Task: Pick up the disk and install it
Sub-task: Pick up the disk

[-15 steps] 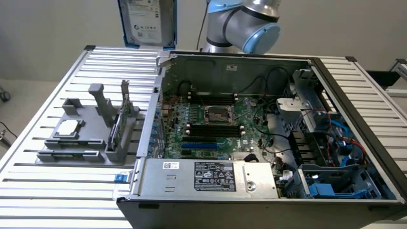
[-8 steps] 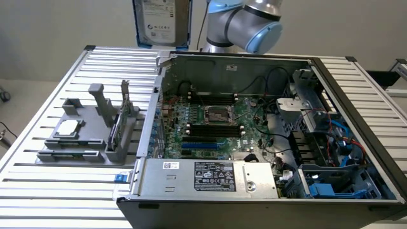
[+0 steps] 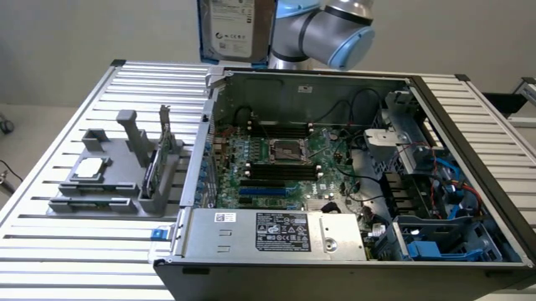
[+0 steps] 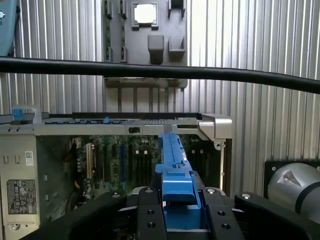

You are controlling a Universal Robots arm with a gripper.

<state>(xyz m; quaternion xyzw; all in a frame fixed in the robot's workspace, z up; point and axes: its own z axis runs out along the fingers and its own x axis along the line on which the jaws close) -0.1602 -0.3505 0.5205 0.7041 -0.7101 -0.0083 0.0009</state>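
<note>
above the case [image 3: 302, 94], disk [image 3: 235, 31] in tool [image 4: 182, 210], long axis vertical

Disk [image 3: 236, 30] label: printed lines, none I can read.
Power supply [image 3: 272, 235] label: symbols and print, illegible to me.

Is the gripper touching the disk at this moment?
Touching. In the wrist view, the black fingers of the gripper clamp the disk on both sides of its blue carrier.

Blue-framed disk [image 4: 175, 165] (white label [image 3: 235, 25]), green motherboard [image 3: 277, 169]
</note>
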